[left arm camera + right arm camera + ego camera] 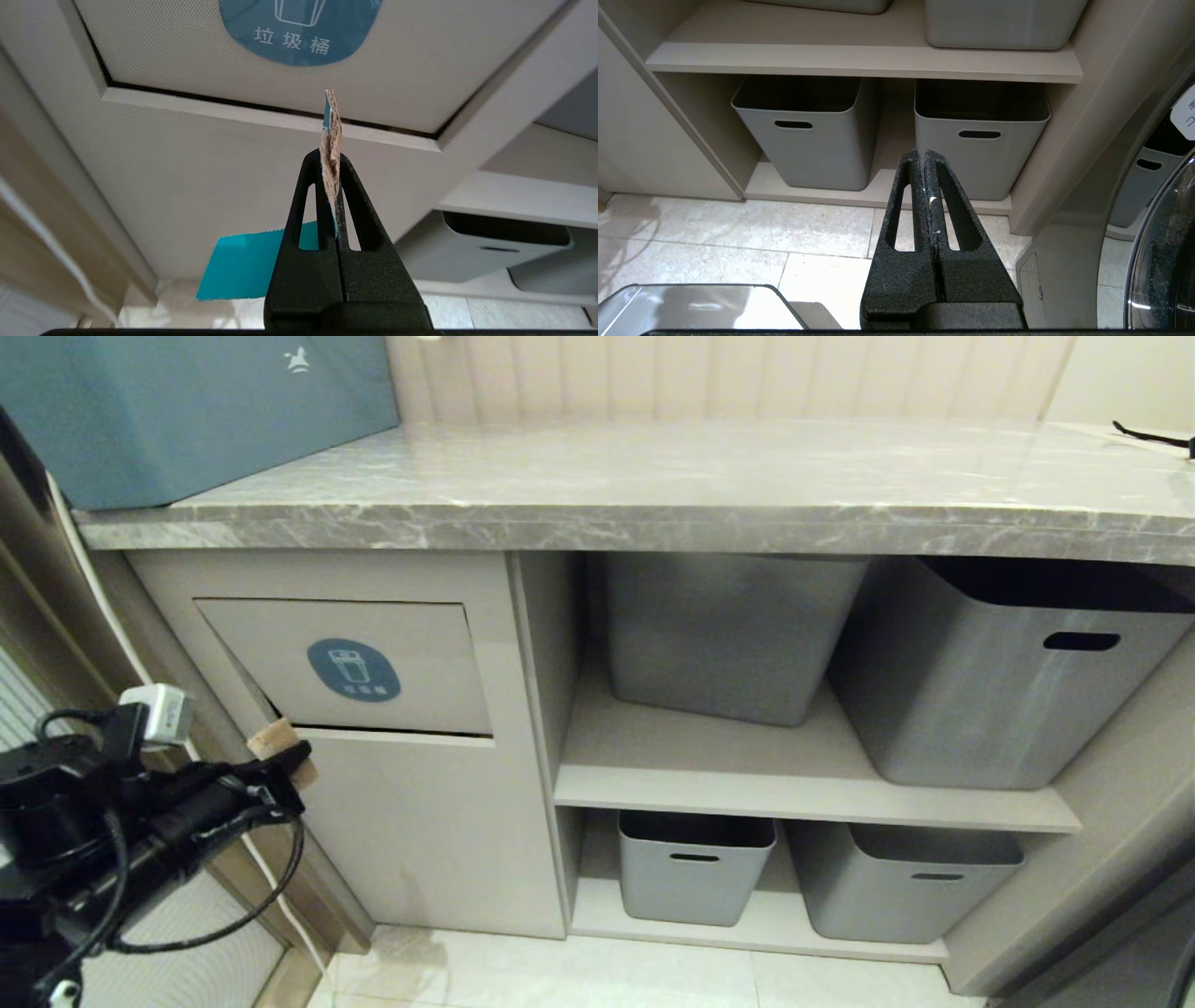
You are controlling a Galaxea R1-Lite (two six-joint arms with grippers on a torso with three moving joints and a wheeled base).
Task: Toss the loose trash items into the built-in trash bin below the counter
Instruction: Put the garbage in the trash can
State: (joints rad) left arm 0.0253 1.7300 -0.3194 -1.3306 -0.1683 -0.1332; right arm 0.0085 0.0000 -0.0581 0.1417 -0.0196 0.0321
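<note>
My left gripper (297, 763) is shut on a small tan cardboard piece (273, 737) with a turquoise face. It is held just below the lower left corner of the built-in trash bin's flap (392, 653), which bears a round blue sticker (353, 669). In the left wrist view the cardboard piece (331, 140) stands edge-on between the closed fingers of the left gripper (331, 161). Its turquoise part (247, 266) hangs to one side, under the flap (420, 56). The right gripper (924, 156) is nearly shut, seemingly on a thin clear strip, low over the floor. The grey marble counter (653, 485) above shows no loose trash.
Grey tubs with slot handles (990, 672) (695, 863) fill the open shelves right of the bin. A blue-grey box (187, 411) stands on the counter's left end and a black strap (1153, 437) lies at its far right. A metal-lidded thing (691, 308) sits on the pale tile floor.
</note>
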